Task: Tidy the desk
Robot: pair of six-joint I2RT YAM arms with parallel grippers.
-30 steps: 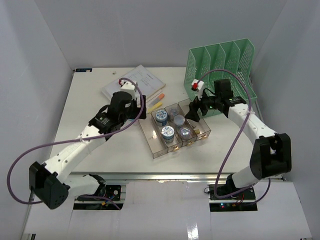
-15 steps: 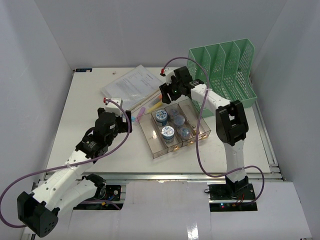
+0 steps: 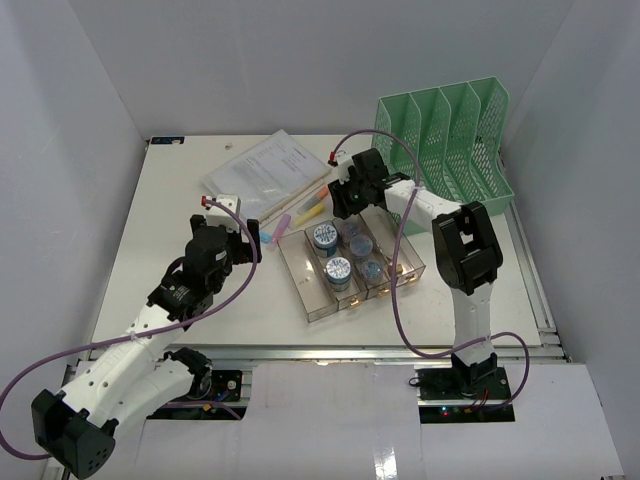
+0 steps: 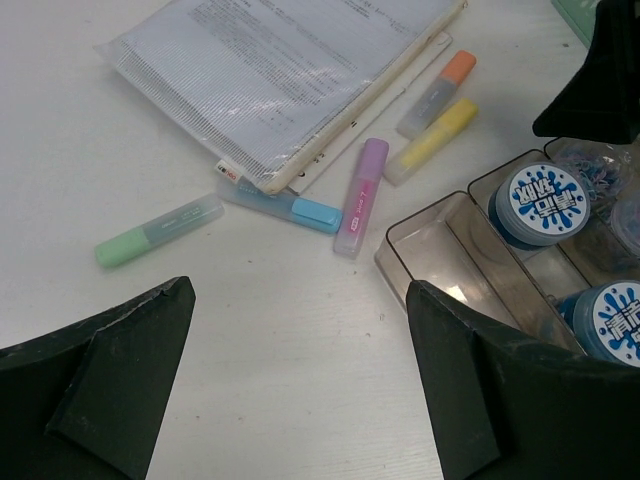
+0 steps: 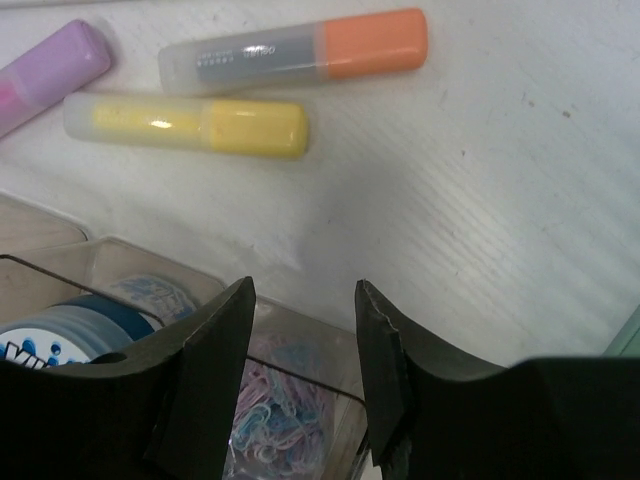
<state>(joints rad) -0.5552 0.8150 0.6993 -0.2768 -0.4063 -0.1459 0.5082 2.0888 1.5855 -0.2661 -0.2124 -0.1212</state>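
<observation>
The white desk (image 3: 170,210) holds a clear four-compartment tray (image 3: 312,300) with blue-lidded jars (image 4: 540,200) and paper clips (image 5: 280,400). Orange (image 5: 300,57), yellow (image 5: 190,125), purple (image 4: 360,195), blue (image 4: 285,205) and green (image 4: 160,230) highlighters lie loose beside a sleeve of papers (image 3: 265,170). My left gripper (image 4: 298,290) is open and empty above bare desk, left of the tray and near the highlighters. My right gripper (image 5: 303,287) is open and empty over the tray's far edge, just short of the yellow highlighter.
A mint-green mesh file rack (image 3: 450,130) stands at the back right. White walls close in the desk on three sides. A metal rail (image 3: 330,350) runs along the front edge.
My right arm has swung from the tray's right side to its far edge by the highlighters. My left arm has pulled back toward the near left, away from the papers.
</observation>
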